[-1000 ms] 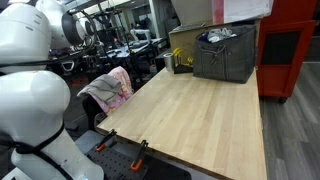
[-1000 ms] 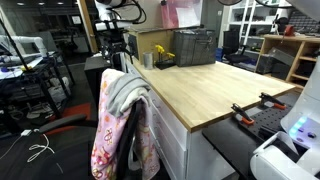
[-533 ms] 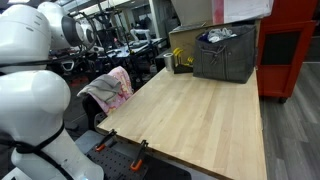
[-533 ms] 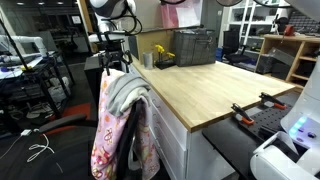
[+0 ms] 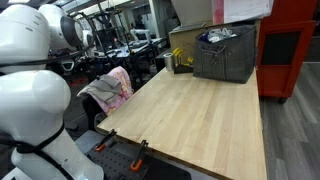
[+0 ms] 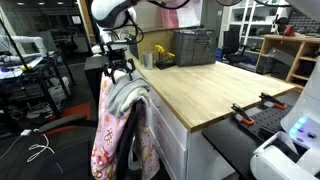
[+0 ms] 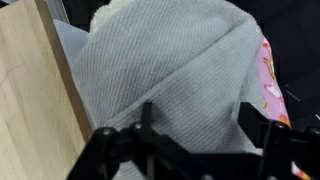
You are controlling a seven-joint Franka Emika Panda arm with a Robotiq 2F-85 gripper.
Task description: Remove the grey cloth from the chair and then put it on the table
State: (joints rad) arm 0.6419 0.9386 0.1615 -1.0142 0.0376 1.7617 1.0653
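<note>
- While the grey cloth (image 6: 122, 95) hung over the chair (image 6: 101, 80) back, on top of a pink flowered cloth (image 6: 108, 150), no part of the task was done.
- In an exterior view the pincer (image 6: 121, 70) hovered right above the top fold of the grey cloth, just off the desk (image 6: 215, 90) edge.
- In the wrist view the pincer (image 7: 185, 140) was spread wide, with a finger (image 7: 105, 145) at each side of the frame and nothing held between them.
- The grey cloth (image 7: 170, 70) filled most of that view beneath the pincer.
- Whether the pincer touched the cloth could not be told. It looked close but apart.
- Wood of the desk (image 7: 25, 90) ran along one side of the wrist view, so the chair stood just beside the desk.
- A dark crate (image 5: 225, 55) sat at the far end of the desk, and bare wood (image 5: 200, 115) showed over the nearer part.
- The step in hand, by my read, was closing the pincer on the grey cloth.
- What was left was everything: finish closing on the grey cloth alone and not the pink one, lift it off the chair, carry it across, lay it on the desk.
</note>
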